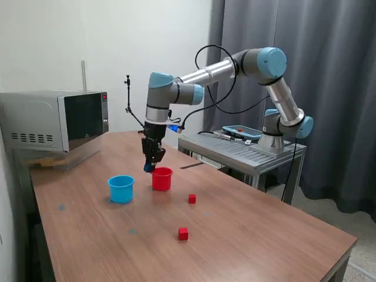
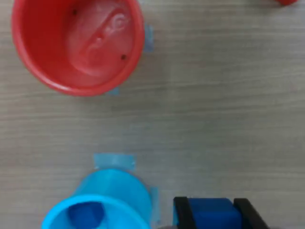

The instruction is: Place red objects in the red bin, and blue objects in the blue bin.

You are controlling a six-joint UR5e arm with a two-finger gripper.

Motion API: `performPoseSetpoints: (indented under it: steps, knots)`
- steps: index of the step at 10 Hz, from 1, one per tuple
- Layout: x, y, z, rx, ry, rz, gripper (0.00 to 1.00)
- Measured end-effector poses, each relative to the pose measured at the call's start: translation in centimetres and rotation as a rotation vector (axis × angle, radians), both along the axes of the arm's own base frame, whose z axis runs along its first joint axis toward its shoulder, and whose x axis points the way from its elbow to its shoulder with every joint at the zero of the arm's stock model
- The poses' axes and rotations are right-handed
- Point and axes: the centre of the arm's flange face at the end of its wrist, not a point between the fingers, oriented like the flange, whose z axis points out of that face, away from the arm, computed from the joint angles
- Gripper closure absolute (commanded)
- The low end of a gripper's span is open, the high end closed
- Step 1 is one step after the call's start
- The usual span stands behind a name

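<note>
Exterior view: gripper [image 1: 150, 168] hangs centre-left of frame, low over the table [image 1: 264, 235], just beside the red cup [image 1: 162, 178] on its left edge. A bit of blue shows between the fingertips. Blue cup [image 1: 121, 188] sits further left, apart from the red one. Two red cubes are loose on the table: one [image 1: 192, 198] right of the red cup, one [image 1: 183, 234] lower centre. Microwave [image 1: 56, 120] upper left, not involved.

Wrist view: red cup [image 2: 28, 62] upper left, empty inside. Blue cup [image 2: 119, 191] at bottom left, with one blue cube [image 2: 86, 213] already in it. The claw is clamped on a second blue cube [image 2: 213, 214] at bottom centre, black fingers [image 2: 181, 212] on both sides. That cube is beside the blue cup, not over its mouth. Sliver of a red cube [image 2: 287, 2] at the top right corner.

Risks, as I judge them:
- Release here: the cube lands on the table or clips the blue rim and bounces off.
- The red cup is the closer one in the exterior view, so a small lateral offset puts blue in red.
- Traversing low could knock either cup; both look light.
</note>
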Motion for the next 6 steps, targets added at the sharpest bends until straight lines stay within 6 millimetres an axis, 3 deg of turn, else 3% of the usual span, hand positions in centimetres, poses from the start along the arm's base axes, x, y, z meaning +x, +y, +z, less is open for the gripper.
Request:
performPoseSetpoints:
  steps: [6]
  knots:
    - [-0.5,2.7,1.7,0.007,0.033,-0.048,1.00]
